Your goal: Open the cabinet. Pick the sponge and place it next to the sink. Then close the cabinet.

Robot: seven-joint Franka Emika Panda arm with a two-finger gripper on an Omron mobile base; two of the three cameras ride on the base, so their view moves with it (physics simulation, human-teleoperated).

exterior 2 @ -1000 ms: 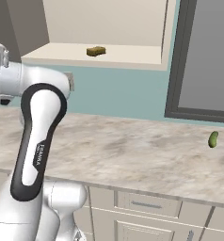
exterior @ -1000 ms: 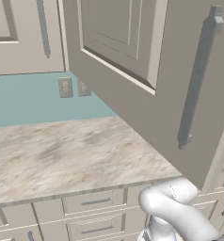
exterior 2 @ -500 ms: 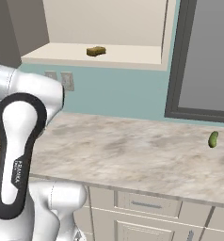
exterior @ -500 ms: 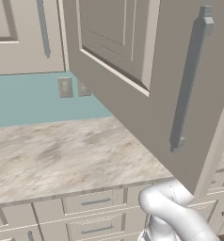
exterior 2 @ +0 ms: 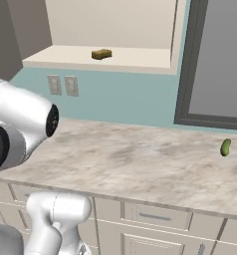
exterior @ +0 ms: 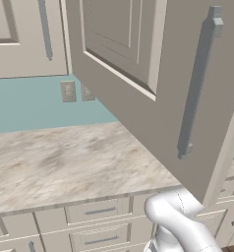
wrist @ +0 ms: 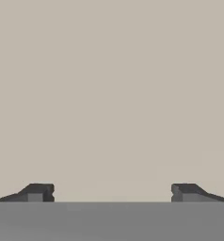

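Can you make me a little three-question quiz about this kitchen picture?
1. True or false: the cabinet door is swung open.
2. What lies on the cabinet shelf? A) the sponge B) the pickle C) a cup
3. Fill in: the gripper's jaws stand ____, with nothing between them.

Key: 1. True. 2. A; the pickle lies on the counter. 3. Open.
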